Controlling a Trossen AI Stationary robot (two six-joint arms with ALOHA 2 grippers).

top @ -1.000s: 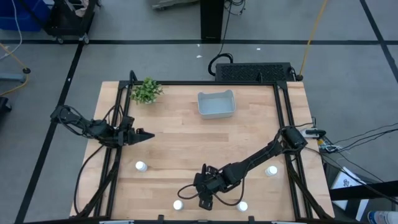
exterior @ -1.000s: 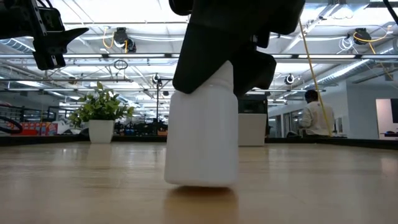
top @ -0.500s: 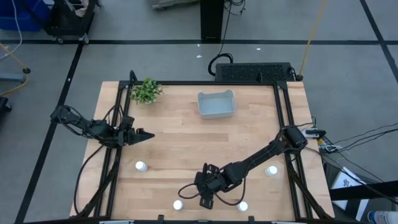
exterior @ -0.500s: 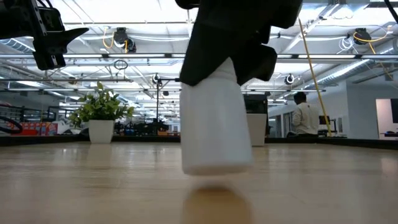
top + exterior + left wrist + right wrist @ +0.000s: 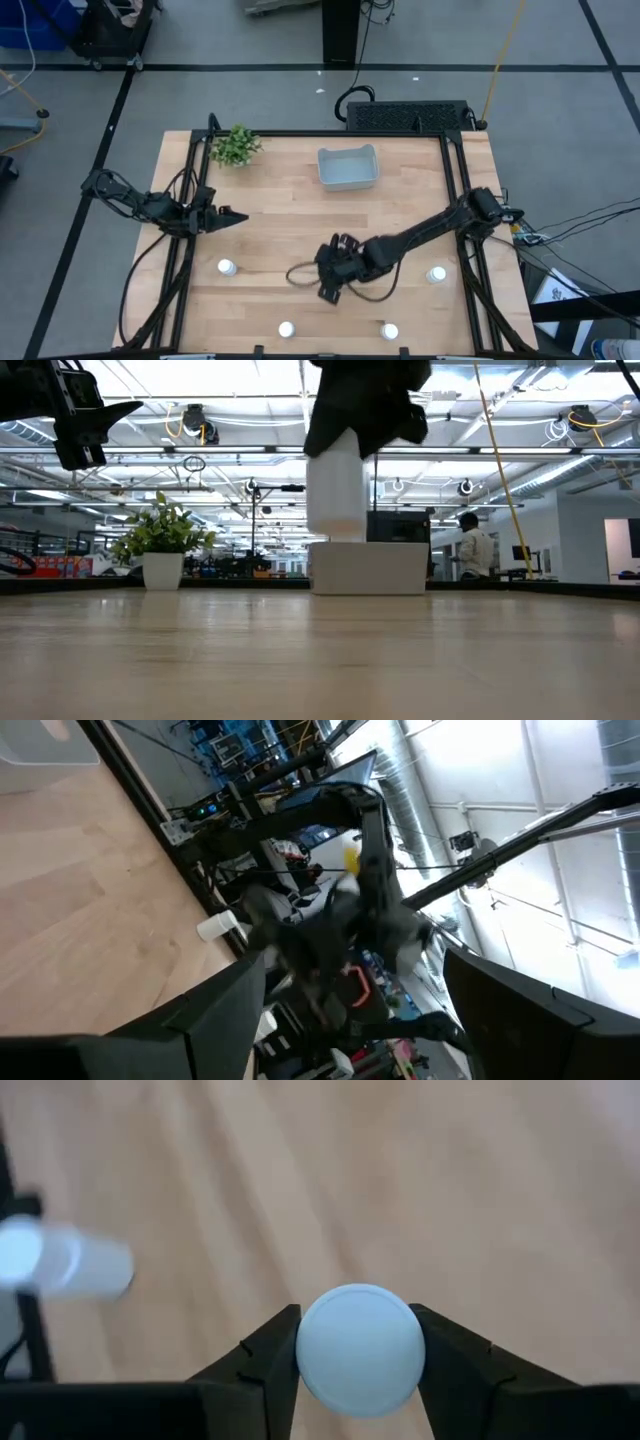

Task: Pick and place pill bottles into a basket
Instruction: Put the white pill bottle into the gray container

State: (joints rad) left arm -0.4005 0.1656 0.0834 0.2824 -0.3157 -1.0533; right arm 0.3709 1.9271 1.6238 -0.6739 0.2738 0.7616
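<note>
Got my right gripper clamped tight on a pill bottle, lifted off the table so it'll clear the basket wall. Left gripper parked wide open w/ nothing.

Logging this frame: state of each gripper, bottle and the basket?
Right gripper: shut on a pill bottle, lifted clear of the table.
Left gripper: open, holding nothing, at the table's left edge.
Other four bottles: upright on the table.
Basket: no bottles in it.
</note>
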